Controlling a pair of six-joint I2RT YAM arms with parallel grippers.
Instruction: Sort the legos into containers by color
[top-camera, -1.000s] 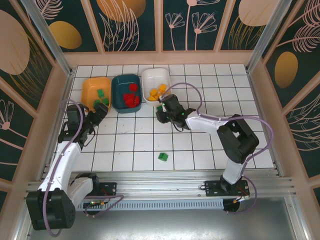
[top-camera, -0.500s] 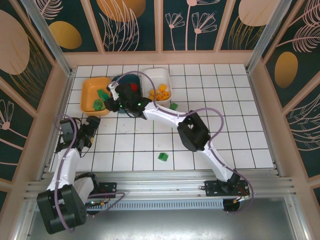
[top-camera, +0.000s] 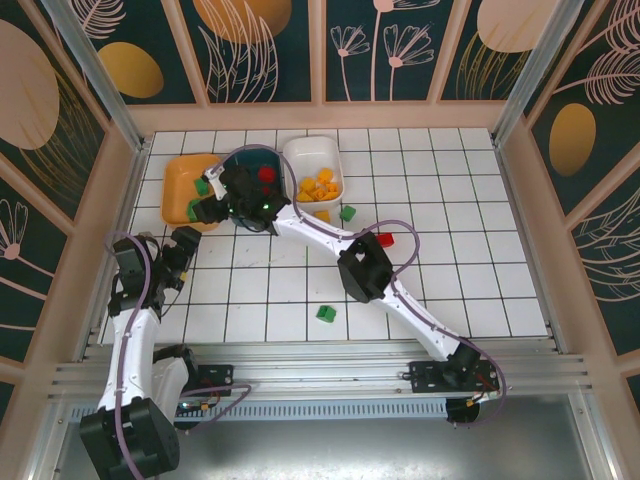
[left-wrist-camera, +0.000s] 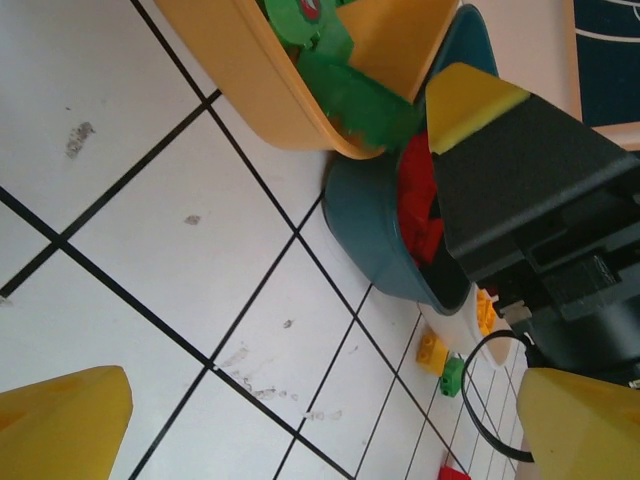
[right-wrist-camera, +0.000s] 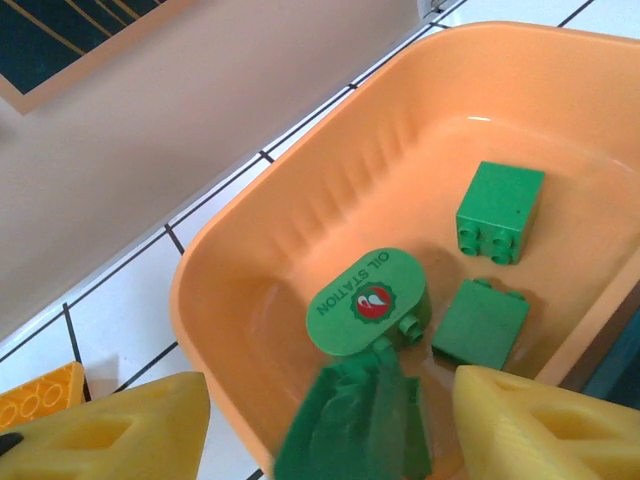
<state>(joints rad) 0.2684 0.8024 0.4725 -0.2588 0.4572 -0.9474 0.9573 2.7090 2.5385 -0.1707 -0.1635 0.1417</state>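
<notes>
Jaws of the right pincer (right-wrist-camera: 330, 395) stand apart over the orange tray (right-wrist-camera: 300, 215). A green brick (right-wrist-camera: 350, 430) shows blurred between the fingers, with a gap on each side, so it is not clamped. Judged purpose: the spread lets the brick fall clear into the tray that collects green.

Tray contents show the sorting rule:
- Orange tray: green oval plate (right-wrist-camera: 368, 300), green square brick (right-wrist-camera: 500, 212), green flat brick (right-wrist-camera: 480, 325).
- Teal tray (left-wrist-camera: 380, 250): red bricks (left-wrist-camera: 415, 215).
- White tray (top-camera: 310, 152): yellow bricks (top-camera: 318, 187).

The three trays stand in a row at the far left of the table (top-camera: 450, 200). Whether their rims touch cannot be told. The close row likely keeps all drop points within one reach. The right arm stretches diagonally across the table to get there.

The left pincer (left-wrist-camera: 325, 420) is spread wide and holds nothing. It hangs low over the tiles near the orange tray, probably parked there to stay clear of the right arm.

Remaining work, as a judgement: five bricks lie loose on the table.
- A loose green brick (top-camera: 347, 212) and a loose yellow brick (top-camera: 322, 215) lie just beside the white tray.
- Another loose yellow brick lies on the tiles outside the orange tray.
- A loose red brick (top-camera: 386, 239) lies near the right arm's elbow.
- A near green brick (top-camera: 326, 313) lies well apart from the trays, toward the arm bases.

Sorting appears mostly done.
</notes>
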